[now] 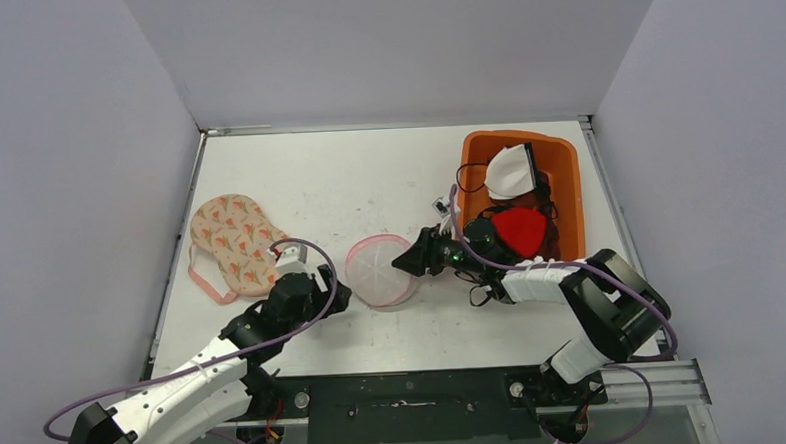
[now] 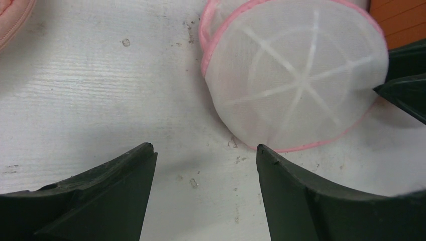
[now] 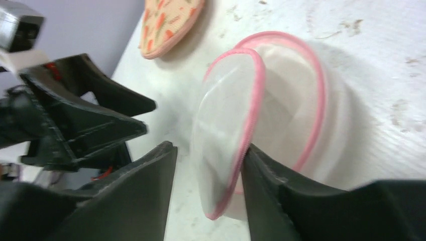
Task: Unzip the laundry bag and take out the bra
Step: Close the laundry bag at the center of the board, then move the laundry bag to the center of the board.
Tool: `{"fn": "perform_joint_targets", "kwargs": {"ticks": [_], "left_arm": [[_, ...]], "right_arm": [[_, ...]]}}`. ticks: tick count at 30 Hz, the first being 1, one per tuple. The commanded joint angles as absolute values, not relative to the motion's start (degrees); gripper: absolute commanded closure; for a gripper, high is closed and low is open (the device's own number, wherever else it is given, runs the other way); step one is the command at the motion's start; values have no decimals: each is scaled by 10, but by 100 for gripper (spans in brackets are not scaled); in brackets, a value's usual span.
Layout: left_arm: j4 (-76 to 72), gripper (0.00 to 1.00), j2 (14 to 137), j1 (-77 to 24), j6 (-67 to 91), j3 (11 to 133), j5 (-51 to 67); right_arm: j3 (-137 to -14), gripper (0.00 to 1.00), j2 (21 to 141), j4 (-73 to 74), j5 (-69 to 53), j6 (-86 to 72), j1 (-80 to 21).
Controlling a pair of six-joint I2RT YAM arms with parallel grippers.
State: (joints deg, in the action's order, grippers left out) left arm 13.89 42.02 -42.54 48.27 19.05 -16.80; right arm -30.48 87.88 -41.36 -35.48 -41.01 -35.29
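Your laundry bag [image 1: 381, 271] sits near the middle of the surface [image 1: 367, 173], a little toward the near edge. It is a round white mesh case with a pink zipper rim. From the right wrist view, one mesh half [image 3: 226, 130] stands tilted up and apart from the other half, so you see two separate pink rims.

Your right end effector [image 1: 408, 260] reaches in from the right edge side and meets the bag's right side. Its jaws stand partly apart, with the raised pink rim between them. The rim lies against one finger [image 3: 266, 170] and is clear of the other, so it is not pinched.

Your left end effector [image 1: 338, 294] is low over the surface just left of the bag. Its jaws are wide and hold nothing, and the bag's edge comes close to one fingertip [image 2: 263, 153].

The bra [image 1: 232, 244], peach with a carrot-like print, lies flat outside the bag by the left edge of the surface, well apart from it.

An orange bin [image 1: 568, 199] stands at the far right corner, with a white piece [image 1: 510, 172] and a red piece [image 1: 519, 228] inside it.
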Motion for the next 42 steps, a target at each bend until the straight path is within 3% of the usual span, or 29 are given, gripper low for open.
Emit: {"fn": "perform_joint_targets", "kwargs": {"ticks": [1,3,7,11,13,15,19,21,42], "left_arm": [[89,29,422,-422,463,217,-151],[91,29,430,-423,459,224,-150],[96,29,436,-422,461,224,-151],[95,29,428,-422,469,215,-150],[93,29,425,-421,472,212,-148],[89,29,425,-422,474,210,-146],[83,29,431,-422,478,215,-136],[83,29,432,-423,480,216,-133],[107,29,399,-422,497,198,-133]], "right_arm": [[-289,42,851,-395,-285,-373,-348],[-288,33,823,-364,-248,-363,-350],[-307,26,755,-267,-146,-326,-369],[-360,19,691,-131,53,-254,-457],[-384,18,684,-96,96,-233,-499],[-395,22,691,-92,82,-227,-519],[-411,53,748,-94,73,-227,-551],[-413,58,778,-100,75,-233,-553],[-442,51,957,-129,148,-237,-552]]}}
